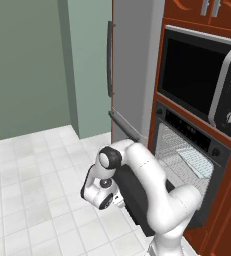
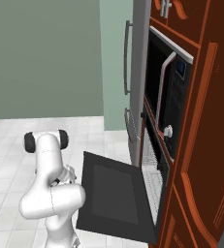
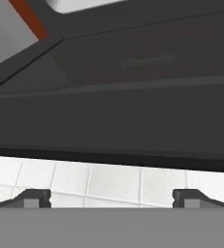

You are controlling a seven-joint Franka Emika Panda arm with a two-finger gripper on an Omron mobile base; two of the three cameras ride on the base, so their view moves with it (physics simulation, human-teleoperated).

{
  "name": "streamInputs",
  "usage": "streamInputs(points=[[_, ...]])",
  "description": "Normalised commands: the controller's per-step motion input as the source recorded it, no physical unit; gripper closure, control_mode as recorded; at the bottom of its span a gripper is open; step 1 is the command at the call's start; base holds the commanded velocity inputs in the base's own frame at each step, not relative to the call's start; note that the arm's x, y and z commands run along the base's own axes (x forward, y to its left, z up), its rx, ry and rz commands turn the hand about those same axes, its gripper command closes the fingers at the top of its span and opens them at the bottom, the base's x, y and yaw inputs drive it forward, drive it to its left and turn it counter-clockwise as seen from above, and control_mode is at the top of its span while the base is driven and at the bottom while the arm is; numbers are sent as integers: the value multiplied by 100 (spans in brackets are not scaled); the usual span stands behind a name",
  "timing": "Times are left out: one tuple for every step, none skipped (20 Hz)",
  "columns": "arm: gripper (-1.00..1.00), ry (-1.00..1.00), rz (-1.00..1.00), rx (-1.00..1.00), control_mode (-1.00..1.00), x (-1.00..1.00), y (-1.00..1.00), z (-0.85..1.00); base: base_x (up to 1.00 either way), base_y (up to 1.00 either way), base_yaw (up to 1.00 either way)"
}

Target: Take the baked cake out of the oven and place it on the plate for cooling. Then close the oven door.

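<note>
Left base view, catalogued from 9 o'clock toward 3 o'clock. Wall [image 1: 22, 65]: flat, matte grey-green. Floor [image 1: 32, 170]: square pale tiles, faintly mottled, thin grout lines. Refrigerator [image 1: 134, 65]: tall brushed-silver slab with a slim dark vertical handle. Arm [image 1: 147, 180]: glossy white rounded segments with dark joint caps, folded low toward 6 o'clock. Oven [image 1: 187, 165]: black built-in unit set in reddish-brown wood cabinetry, pale cavity exposed, wire rack of fine parallel rods inside; a control strip ran above the cavity. Microwave [image 1: 202, 80]: larger box at 2 o'clock with dark glass, curved silver trim and a round knob.

Right base view. Oven door [image 2: 116, 196]: wide flat black panel with a darker rectangular window, hanging open at a downward slant, at 6 o'clock.

Hand view. Oven door surface spread smooth and dark from 9 to 3 o'clock, tiled floor beneath it. Gripper [image 3: 111, 198]: two small dark fingertips set wide apart, nothing between them.

Baked cake: could not be made out in any view; the rack area was too fine to tell.
</note>
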Motion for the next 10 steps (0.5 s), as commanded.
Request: streamInputs(points=[[-100, -6, -3, -7, -100, 0, -4, -41, 0, 0, 0], [-100, -6, -3, -7, -100, 0, -1, -43, 0, 0, 0], [-100, -6, -3, -9, -100, 0, 0, -48, 0, 0, 0], [-100, -5, -3, -9, -100, 0, 0, -51, 0, 0, 0], [-100, -5, -3, -11, -100, 0, 0, -53, 0, 0, 0], [-100, -4, -5, -12, -100, 0, 0, -51, 0, 0, 0], [-100, -2, -6, -9, -100, -2, 0, -41, 0, 0, 0], [-100, -2, -6, -8, -100, -3, 0, -39, 0, 0, 0], [-100, -3, -6, -10, -100, 0, 0, -41, 0, 0, 0], [-100, -4, -6, -9, -100, 0, 0, -43, 0, 0, 0]])
